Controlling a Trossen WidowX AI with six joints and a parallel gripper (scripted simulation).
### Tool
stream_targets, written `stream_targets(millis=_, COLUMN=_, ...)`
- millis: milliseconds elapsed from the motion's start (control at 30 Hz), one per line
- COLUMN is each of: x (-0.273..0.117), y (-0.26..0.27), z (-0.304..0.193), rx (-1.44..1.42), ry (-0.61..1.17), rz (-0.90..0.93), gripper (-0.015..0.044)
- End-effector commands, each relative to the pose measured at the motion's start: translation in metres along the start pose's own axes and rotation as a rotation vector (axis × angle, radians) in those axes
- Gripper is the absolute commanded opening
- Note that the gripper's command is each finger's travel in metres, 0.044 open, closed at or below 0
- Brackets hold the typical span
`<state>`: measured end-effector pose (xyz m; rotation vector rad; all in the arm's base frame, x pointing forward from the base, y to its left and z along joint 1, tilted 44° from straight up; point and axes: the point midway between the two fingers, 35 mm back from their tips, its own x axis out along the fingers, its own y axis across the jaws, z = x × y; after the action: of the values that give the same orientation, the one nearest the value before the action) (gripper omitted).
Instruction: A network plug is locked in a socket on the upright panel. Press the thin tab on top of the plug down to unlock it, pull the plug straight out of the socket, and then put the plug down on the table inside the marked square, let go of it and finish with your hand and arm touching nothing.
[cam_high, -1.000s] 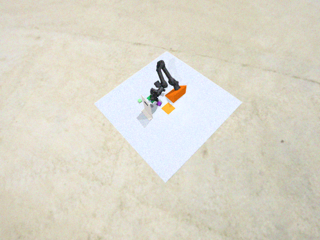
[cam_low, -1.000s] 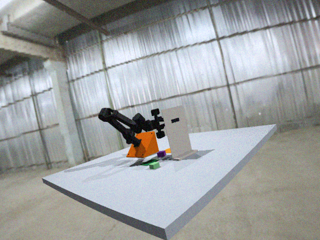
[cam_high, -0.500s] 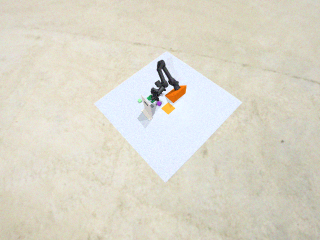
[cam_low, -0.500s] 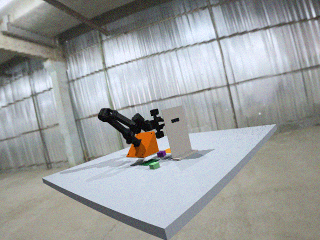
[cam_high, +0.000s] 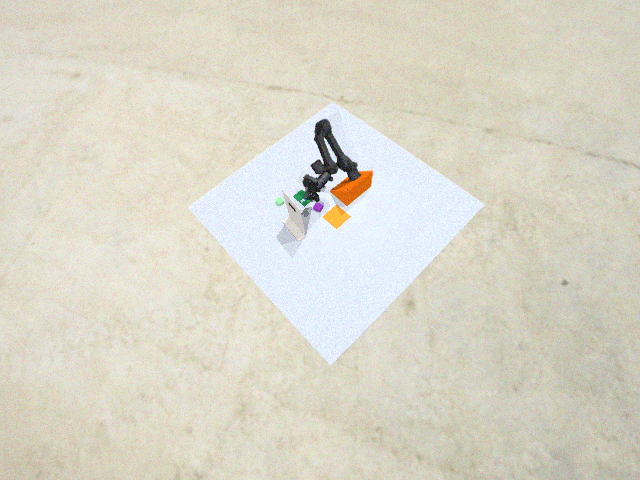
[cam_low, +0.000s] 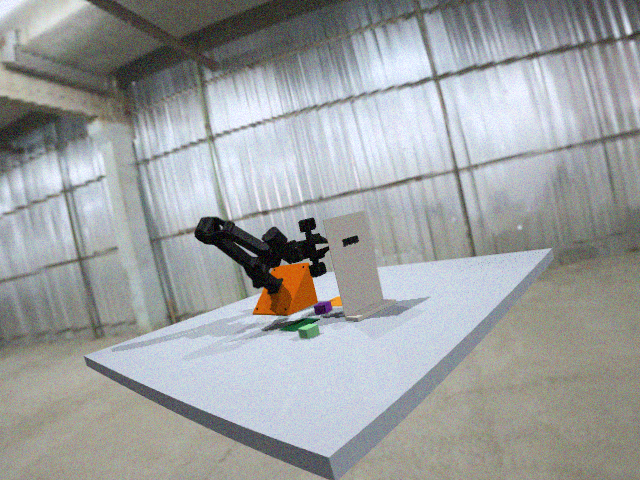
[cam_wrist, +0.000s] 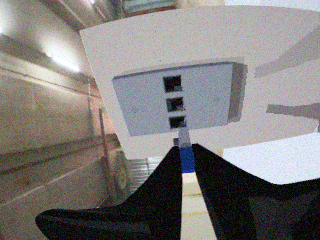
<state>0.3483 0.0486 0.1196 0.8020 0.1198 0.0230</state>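
1. The gripper (cam_wrist: 187, 160) pinches the blue network plug (cam_wrist: 188, 159) between narrowly set fingers.
2. The plug hangs just off the upright panel (cam_wrist: 200, 40), clear of its sockets (cam_wrist: 175, 103).
3. The green marked square (cam_low: 299, 324) lies on the table (cam_low: 413, 330) below.

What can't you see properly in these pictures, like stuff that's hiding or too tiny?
- Plug, wrist view: only a blue sliver shows; the gripper fingers shut on it cover the rest, so the thin tab is unseen.
- Same plug, top and exterior views: too small, behind the arm and upright panel.
- Marked square, green patch, exterior view: partly hidden by the light green cube.
- Panel sockets, wrist view: blurred dark squares, insides unclear.
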Motion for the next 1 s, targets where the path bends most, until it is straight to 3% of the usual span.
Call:
stream_targets(millis=0, x=-0.005, y=-0.002, z=-0.001, rx=0.004, ry=-0.001, rz=-0.006, gripper=0.0)
stream_targets(millis=967, x=-0.018, y=0.04, z=-0.007, rx=0.005, ry=0.001, rz=-0.005, gripper=0.0)
